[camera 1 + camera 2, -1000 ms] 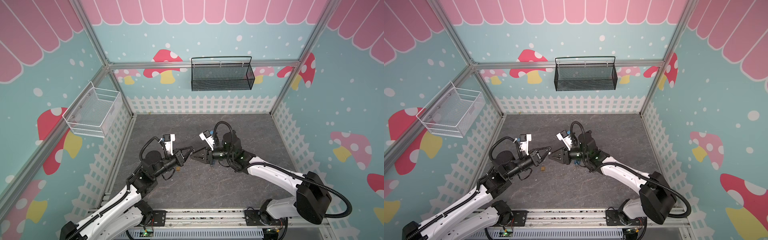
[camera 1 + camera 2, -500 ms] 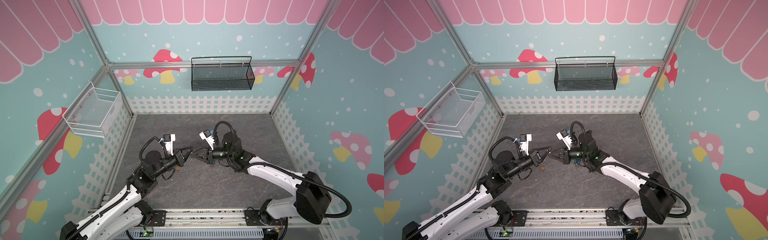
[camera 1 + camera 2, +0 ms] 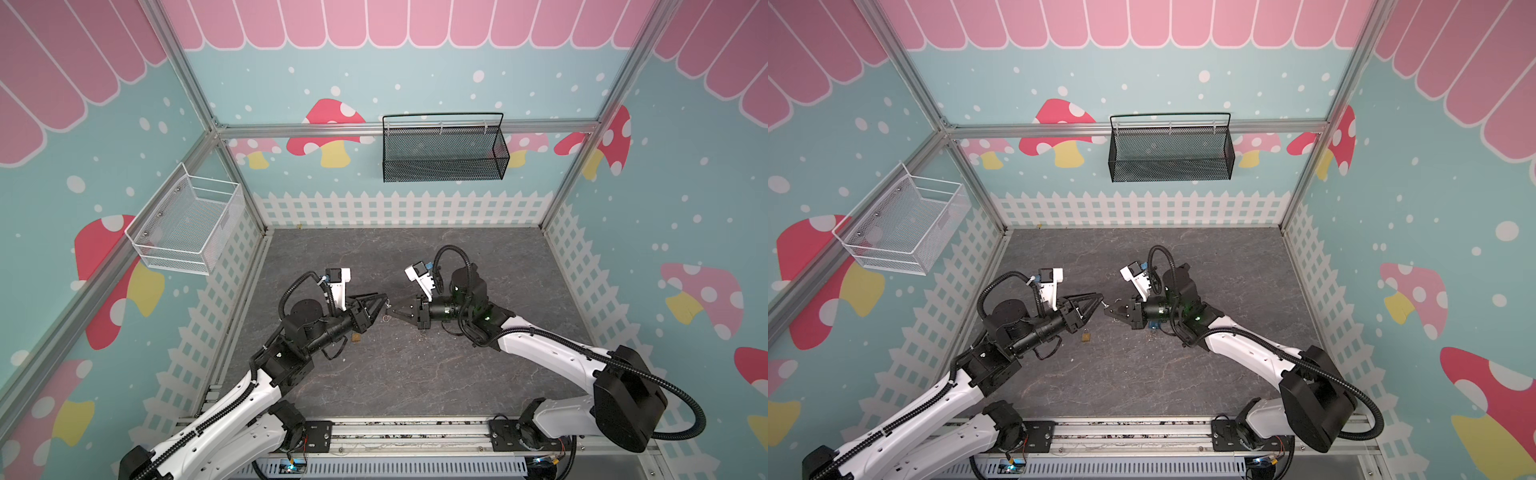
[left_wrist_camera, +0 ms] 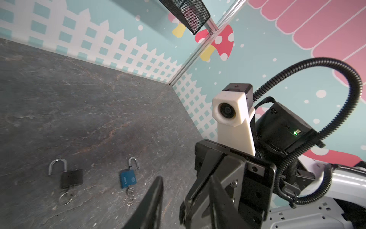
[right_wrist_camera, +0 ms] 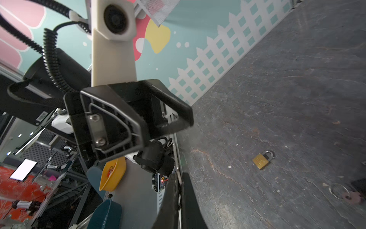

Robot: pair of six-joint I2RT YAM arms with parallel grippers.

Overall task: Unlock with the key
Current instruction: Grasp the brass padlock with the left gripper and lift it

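Risk: key hand-off hanging above worktop
Left end effector standing spread, right end effector standing pressed together, contents unclear; loose pinch may be dropping key beside gold padlock.

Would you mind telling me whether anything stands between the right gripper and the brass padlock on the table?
Nothing visible blocks it. In the right wrist view, bare grey table runs from the right gripper to the brass padlock. A loose key ring lies nearby, and the left gripper hovers close by.
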